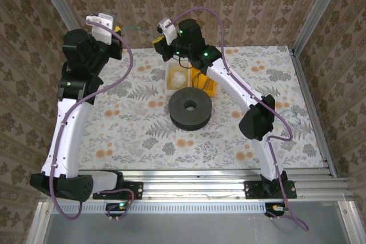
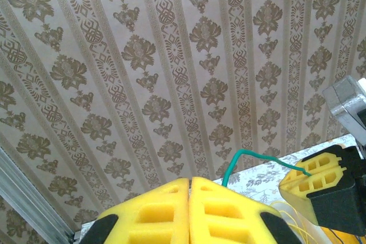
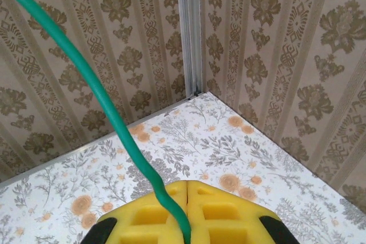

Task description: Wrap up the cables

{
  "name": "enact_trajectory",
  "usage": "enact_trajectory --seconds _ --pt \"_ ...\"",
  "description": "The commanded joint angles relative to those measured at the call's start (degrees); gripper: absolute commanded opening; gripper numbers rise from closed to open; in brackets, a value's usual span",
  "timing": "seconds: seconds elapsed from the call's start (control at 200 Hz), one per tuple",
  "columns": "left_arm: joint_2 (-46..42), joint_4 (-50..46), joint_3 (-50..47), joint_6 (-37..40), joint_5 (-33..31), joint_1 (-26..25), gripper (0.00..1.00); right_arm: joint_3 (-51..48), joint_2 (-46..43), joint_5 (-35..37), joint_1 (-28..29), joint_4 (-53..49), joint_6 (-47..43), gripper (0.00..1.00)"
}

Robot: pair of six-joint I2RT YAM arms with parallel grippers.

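The top camera sits high behind the arms and looks down on the whole table (image 1: 131, 135). The wrist cameras peek close over the left gripper (image 2: 190, 184) and right gripper (image 3: 187, 186) toward the wall (image 2: 171, 55). Both see the green cable (image 2: 257, 152).

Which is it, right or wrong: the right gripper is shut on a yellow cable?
Wrong in one respect, the colour. The cable that the right gripper is shut on is green, not yellow. The right wrist view shows this.
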Motion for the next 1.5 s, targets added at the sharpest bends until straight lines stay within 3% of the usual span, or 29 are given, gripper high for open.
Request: enact_trajectory --seconds 0.0,0.605,0.955,1.26,1.495 --pt "-0.55 2.91 -1.57 -2.64 1.48 0.4 0.0 0.59 -2.05 0.17 -0.86 2.16 2.44 0.0" --pt "7.44 12.23 -1.06 -5.95 2.63 -5.22 0.0 12.95 2.8 -6.44 2.51 -8.35 -3.78 0.0" --pt "8.45 12.28 1.88 -5.91 2.47 -6.11 0.0 14.34 3.86 -4.1 1.38 -12.2 -7.67 0.0" --pt "0.56 6.85 -2.95 -2.73 -0.72 -4.3 0.37 14.17 3.85 -3.72 -5.6 -10.84 -20.78 0.0" --pt "-7.28 0.98 -7.8 -3.46 -0.39 -1.65 0.61 11.95 3.61 -17.66 -9.35 -12.76 -42.86 0.0"
